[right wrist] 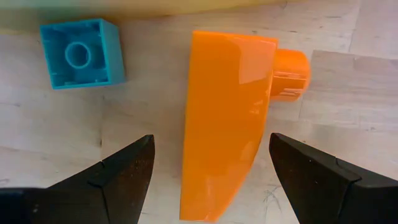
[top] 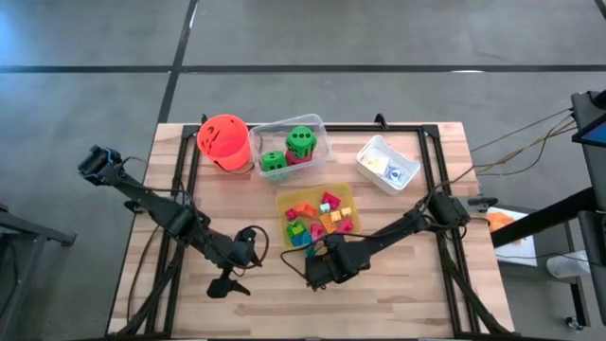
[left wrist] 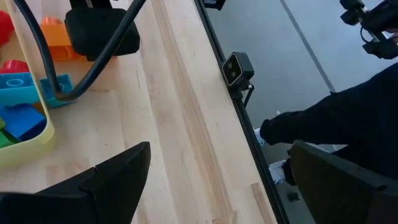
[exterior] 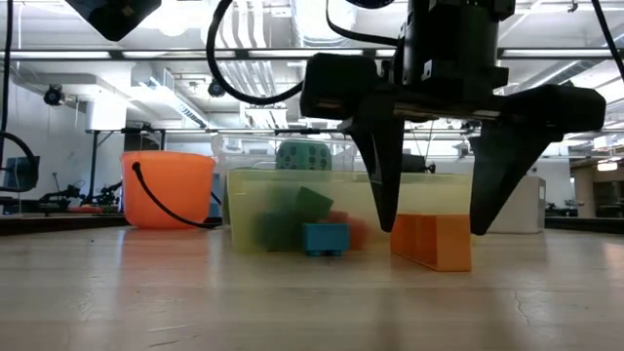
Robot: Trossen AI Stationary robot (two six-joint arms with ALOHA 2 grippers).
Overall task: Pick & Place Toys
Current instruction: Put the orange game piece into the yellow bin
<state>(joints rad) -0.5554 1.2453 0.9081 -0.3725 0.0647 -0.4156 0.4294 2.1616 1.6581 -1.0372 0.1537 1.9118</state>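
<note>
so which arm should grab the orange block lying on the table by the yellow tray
Right. The right gripper hangs open directly over the orange block, a finger on either side. The left gripper sits off to the side over bare wood.

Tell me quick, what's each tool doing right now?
Left tool: open, empty, over bare table.
Right tool: open, straddling the orange block, not gripping it.

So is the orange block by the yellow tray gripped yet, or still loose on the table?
Loose. The orange block lies on the wood between the right gripper's open fingers, untouched.
</note>
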